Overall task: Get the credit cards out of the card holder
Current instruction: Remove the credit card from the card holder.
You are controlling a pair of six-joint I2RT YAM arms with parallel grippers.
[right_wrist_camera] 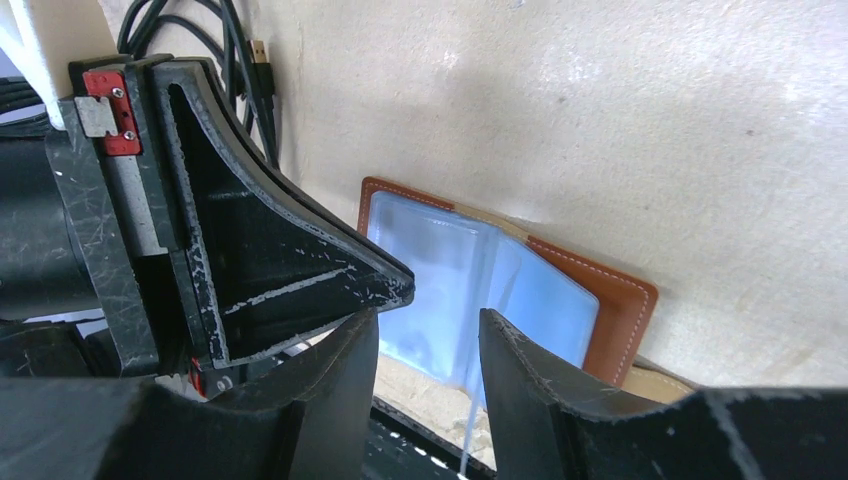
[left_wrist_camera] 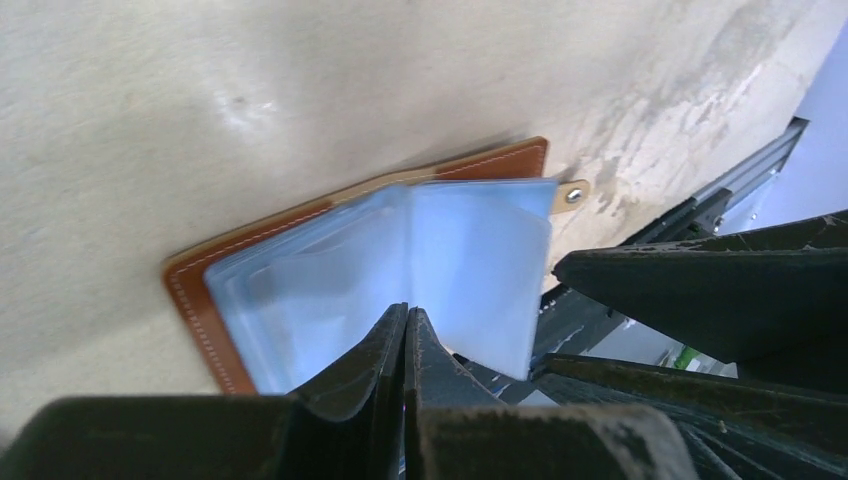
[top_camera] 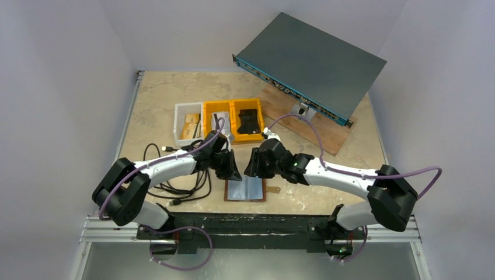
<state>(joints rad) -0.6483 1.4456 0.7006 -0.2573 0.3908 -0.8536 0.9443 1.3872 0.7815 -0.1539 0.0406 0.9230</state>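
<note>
Credit cards (top_camera: 191, 125): you have tan ones lying in the white bin (top_camera: 178, 122).
Left gripper (left_wrist_camera: 407, 312): your jaws are pressed together, tips at the clear pockets (left_wrist_camera: 330, 290).
Card holder (top_camera: 246, 189): open flat on the table (top_camera: 163, 93), between your grippers.
Right gripper (right_wrist_camera: 430, 330): your jaws stand apart, a clear leaf (right_wrist_camera: 468, 420) between them.

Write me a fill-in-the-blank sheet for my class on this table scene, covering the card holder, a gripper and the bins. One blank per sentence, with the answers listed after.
The card holder lies ___ on the table.
The left gripper has its fingers pressed ___.
The rightmost bin, holding the black object, is coloured ___.
The tan cards lie in the leftmost bin, which is coloured ___.
Missing words: open; together; yellow; white.
</note>
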